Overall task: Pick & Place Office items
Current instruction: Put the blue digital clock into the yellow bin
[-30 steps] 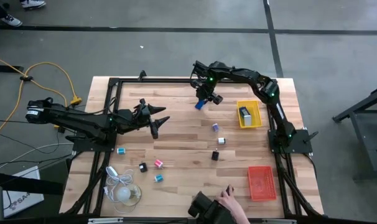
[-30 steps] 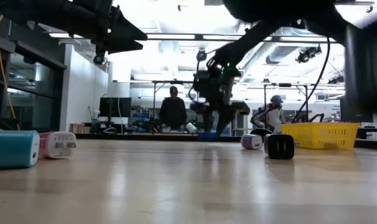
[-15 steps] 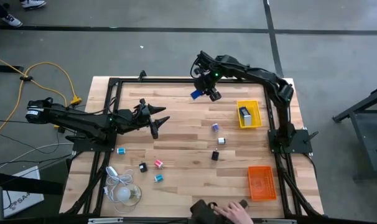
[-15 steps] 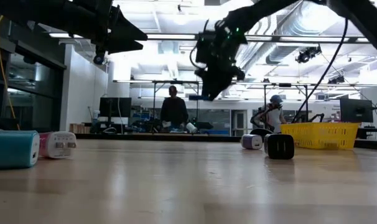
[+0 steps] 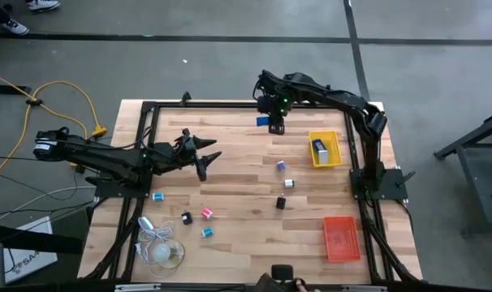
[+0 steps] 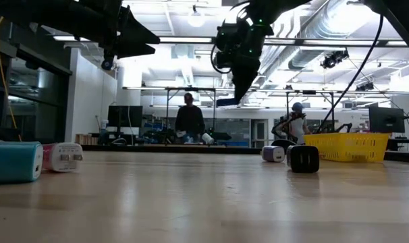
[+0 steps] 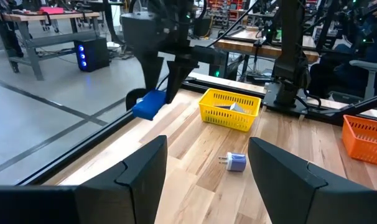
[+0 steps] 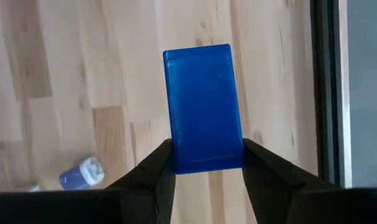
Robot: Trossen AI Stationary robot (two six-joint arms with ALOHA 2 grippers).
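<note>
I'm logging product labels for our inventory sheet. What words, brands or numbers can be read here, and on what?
"SA": partial dark letters on the white sheet on the floor left of the table; the rest is cut off.
Blue block in the right gripper: plain, no print.
Small chargers: no markings legible.

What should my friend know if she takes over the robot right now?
Right gripper: shut on the blue block, held in the air above the table's far edge, near the yellow tray.
Left gripper: open, holding nothing, waiting over the left side of the table.
Done: one grey-and-blue item lies in the yellow tray. The orange tray looks empty.
Left: drop the blue block into a tray, probably the yellow one. Then pick up the rest from the table: purple piece, white piece, black pieces, pink piece, teal pieces.
</note>
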